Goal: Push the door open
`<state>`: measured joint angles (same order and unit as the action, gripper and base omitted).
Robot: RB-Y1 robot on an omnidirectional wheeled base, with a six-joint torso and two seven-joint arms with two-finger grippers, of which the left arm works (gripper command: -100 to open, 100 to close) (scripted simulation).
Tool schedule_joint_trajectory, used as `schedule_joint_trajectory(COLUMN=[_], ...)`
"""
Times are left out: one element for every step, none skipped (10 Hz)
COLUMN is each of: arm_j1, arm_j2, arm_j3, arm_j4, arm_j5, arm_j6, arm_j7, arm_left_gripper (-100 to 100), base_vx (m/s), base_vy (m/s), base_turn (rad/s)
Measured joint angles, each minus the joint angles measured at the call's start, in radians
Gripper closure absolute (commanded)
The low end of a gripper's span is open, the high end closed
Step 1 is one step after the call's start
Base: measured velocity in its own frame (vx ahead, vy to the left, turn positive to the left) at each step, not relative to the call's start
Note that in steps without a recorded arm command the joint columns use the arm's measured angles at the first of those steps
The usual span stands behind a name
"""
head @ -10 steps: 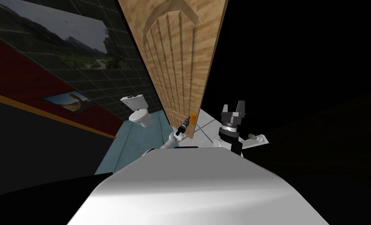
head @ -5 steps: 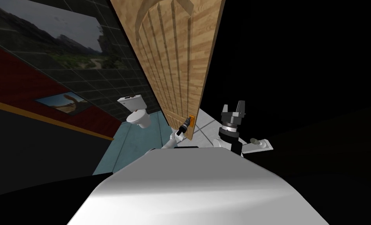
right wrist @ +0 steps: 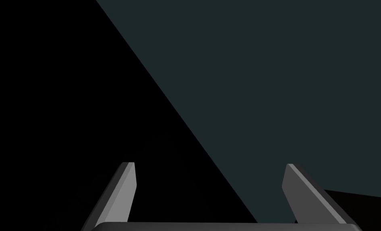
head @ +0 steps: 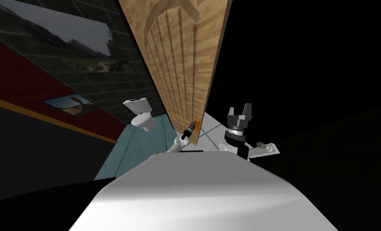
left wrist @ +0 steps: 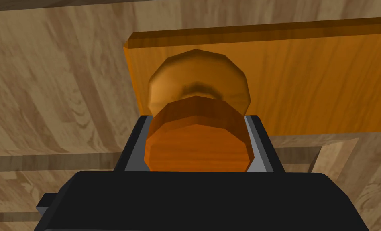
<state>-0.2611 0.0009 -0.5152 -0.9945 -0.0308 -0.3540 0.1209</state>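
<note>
Left tool (left wrist: 198, 118) tight around orange knob (left wrist: 197, 149) of wooden door (head: 177, 60), plainest from wrist; right tool (right wrist: 208, 164) agape.

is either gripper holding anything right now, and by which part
The left gripper is shut on the orange knob of the wooden door, clamping the round knob by its two sides. The right gripper is open and holds nothing.

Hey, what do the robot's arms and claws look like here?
The left arm and right arm are white with dark joints. The left claw has a black boxy body and two thin, flat grey fingers. The right claw has the same grey blades, slant-cut at the tips; its wrist is dark with a pale ring. No cables or markings show.
</note>
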Motion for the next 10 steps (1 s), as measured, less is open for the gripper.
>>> schedule_joint_trajectory(arm_j1=[0.008,0.011,0.01,0.01,0.013,0.017,0.023,0.03,0.039,0.045], arm_j2=[0.009,0.02,0.028,0.035,0.041,0.046,0.047,0.047,0.044,0.041], arm_j3=[-0.005,-0.008,-0.004,0.0,-0.009,-0.016,-0.026,-0.037,-0.048,-0.062], arm_j4=[-0.004,-0.006,-0.011,-0.011,-0.016,-0.021,-0.032,-0.042,-0.059,-0.077], arm_j5=[0.001,0.002,0.004,0.006,0.007,0.006,0.006,0.006,0.006,0.007], arm_j6=[0.004,0.004,0.004,0.003,0.003,0.004,0.009,0.012,0.02,0.028], arm_j7=[-0.002,-0.003,-0.007,-0.012,-0.012,-0.01,-0.009,-0.007,-0.006,0.0], arm_left_gripper=[100,100,100,-100,-100,-100,-100,-100,-100,-100], base_vx=[0.189,0.223,0.258,-0.043,-0.182,-0.207,-0.215,-0.224,-0.261,-0.238], base_vy=[-0.097,-0.069,-0.072,0.032,0.116,0.167,0.159,0.103,0.113,0.126], base_turn=[0.172,0.167,0.224,0.106,-0.032,0.01,0.031,0.029,0.04,0.037])
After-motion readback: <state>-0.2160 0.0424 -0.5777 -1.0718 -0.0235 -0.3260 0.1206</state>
